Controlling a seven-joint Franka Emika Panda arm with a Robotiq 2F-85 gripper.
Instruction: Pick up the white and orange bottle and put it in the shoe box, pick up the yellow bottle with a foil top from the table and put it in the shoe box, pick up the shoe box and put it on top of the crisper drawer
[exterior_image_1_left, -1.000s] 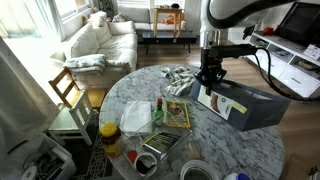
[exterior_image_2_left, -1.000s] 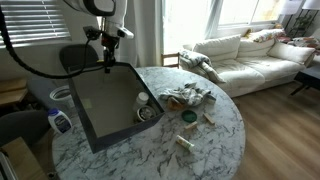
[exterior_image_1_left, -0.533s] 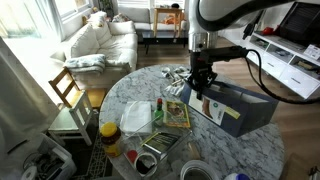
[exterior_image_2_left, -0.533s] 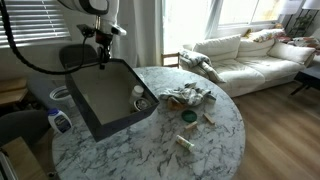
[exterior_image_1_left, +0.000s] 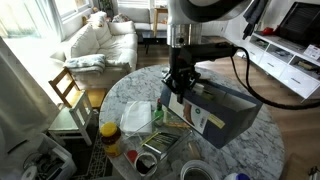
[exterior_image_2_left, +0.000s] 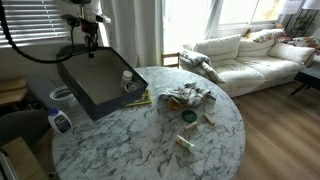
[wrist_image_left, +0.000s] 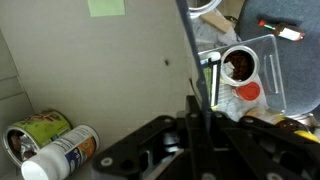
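Observation:
My gripper (exterior_image_1_left: 180, 88) is shut on one wall of the shoe box (exterior_image_1_left: 225, 110) and holds the box tilted above the table; both show in the other exterior view too, gripper (exterior_image_2_left: 88, 52) and box (exterior_image_2_left: 95, 92). In the wrist view the box wall (wrist_image_left: 195, 60) runs between my fingers (wrist_image_left: 200, 118). The white and orange bottle (wrist_image_left: 62, 155) and the yellow foil-topped bottle (wrist_image_left: 38, 130) lie in a box corner. The translucent crisper drawer (exterior_image_1_left: 137, 117) sits on the table just beside the box.
A can, an orange-lidded jar (exterior_image_1_left: 108, 130) and a booklet (exterior_image_1_left: 177, 115) lie near the drawer. Crumpled cloth (exterior_image_2_left: 185, 97) and small items (exterior_image_2_left: 187, 117) lie mid-table. A chair (exterior_image_1_left: 68, 92) and sofa (exterior_image_2_left: 245, 55) stand beyond the round marble table (exterior_image_2_left: 150, 150).
My gripper has carried the shoe box sideways across the table toward the crisper drawer; the two bottles have stayed in the same box corner.

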